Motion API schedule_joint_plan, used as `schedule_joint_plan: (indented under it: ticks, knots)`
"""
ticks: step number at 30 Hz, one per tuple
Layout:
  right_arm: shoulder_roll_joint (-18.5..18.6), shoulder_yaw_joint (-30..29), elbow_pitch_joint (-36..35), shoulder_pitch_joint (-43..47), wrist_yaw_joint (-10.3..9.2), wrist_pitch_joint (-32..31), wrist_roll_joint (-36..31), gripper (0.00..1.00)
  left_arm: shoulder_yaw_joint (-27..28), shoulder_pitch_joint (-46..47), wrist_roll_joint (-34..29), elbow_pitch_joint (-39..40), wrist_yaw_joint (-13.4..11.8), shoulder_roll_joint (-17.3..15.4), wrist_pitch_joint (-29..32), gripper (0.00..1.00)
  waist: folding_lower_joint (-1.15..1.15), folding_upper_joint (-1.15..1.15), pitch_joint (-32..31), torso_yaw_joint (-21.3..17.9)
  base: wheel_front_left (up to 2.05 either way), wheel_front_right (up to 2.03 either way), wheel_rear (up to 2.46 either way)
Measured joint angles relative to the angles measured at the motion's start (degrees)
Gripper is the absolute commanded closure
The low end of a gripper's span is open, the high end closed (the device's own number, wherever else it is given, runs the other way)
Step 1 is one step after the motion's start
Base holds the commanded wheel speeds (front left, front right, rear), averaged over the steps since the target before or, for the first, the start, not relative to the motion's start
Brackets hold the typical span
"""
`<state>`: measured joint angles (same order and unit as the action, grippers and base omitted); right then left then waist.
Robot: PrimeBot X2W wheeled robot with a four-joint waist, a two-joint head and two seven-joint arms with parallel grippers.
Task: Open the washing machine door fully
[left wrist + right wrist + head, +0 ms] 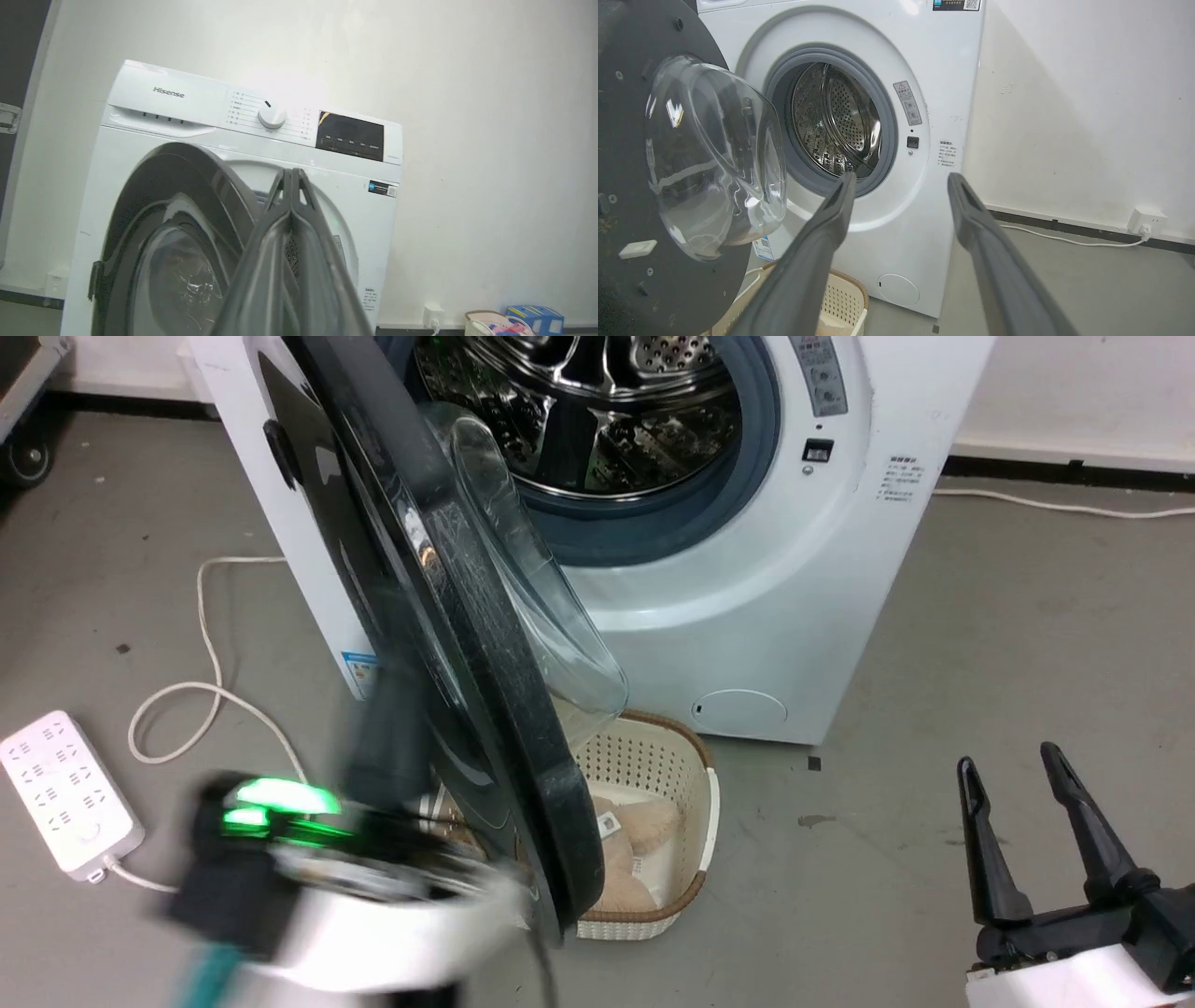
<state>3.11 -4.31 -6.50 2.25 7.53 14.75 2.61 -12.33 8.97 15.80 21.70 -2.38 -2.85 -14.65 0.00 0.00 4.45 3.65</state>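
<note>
Looking down through the head camera, I see the washing machine door (448, 616) standing well out from the washer (747, 616), edge-on to me, its glass bowl (523, 569) facing the steel drum (597, 411). A pale basket (653, 756) sits on the floor under the door's lower edge. My left arm (373, 933) is a blur at lower left, on the door's outer side. The right claw (1008, 758) rests at lower right, released, well apart from the door.

In the left wrist view, the left claw (290, 175) is clenched, its fingers pressed together on nothing. They rise in front of the door's free edge, and I cannot tell whether they touch it.

In the right wrist view, the door stands at the left, bowl bulging toward the drum, and my spread fingers (822, 233) point at the washer's front.
</note>
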Motion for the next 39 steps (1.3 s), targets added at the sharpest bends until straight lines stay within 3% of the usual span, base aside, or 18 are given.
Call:
schedule_joint_plan:
  ticks: [9,12,16,22,28,33,39]
  knots:
    - [0.0,0.3,0.6,0.0,0.00,0.0,1.2,0.00,-14.3,-3.0,-1.5,-7.4,-1.1,0.1,5.3,1.00,0.00,0.00,-0.5,-0.6,0.00,0.00,0.00]
    - [0.0,0.2,0.8,0.0,0.00,0.0,1.5,0.00,-16.7,-4.7,2.7,-10.0,-1.2,0.2,7.2,1.00,0.00,0.00,-0.5,-0.8,0.00,0.00,0.00]
    - [0.0,0.0,0.9,0.0,0.00,0.0,2.0,0.00,-16.6,-4.7,3.4,-15.2,-1.8,0.1,8.8,1.00,0.00,0.00,-0.5,-0.9,0.00,0.00,0.00]
    - [0.0,0.3,1.2,0.0,0.00,0.0,2.3,0.00,-14.6,-5.2,4.5,-21.7,-5.0,0.1,10.1,1.00,0.00,0.00,-0.2,-0.5,0.00,0.00,0.00]
    - [0.0,0.2,1.8,0.0,0.00,0.0,2.6,0.00,-13.9,-5.7,4.6,-23.0,-4.9,-1.2,8.7,1.00,0.00,0.00,0.0,1.7,0.00,0.00,0.00]
    - [-0.1,-0.1,2.0,0.1,0.00,0.0,2.6,0.00,-13.2,-7.6,5.1,-22.2,-5.2,-1.7,7.5,1.00,0.00,0.00,0.3,6.5,0.00,0.00,0.00]
    - [-0.1,0.5,2.5,0.1,0.00,0.0,2.5,0.00,-8.8,-8.5,6.0,-21.8,-7.2,-4.5,6.2,1.00,0.00,0.00,1.1,14.0,0.00,0.00,0.00]
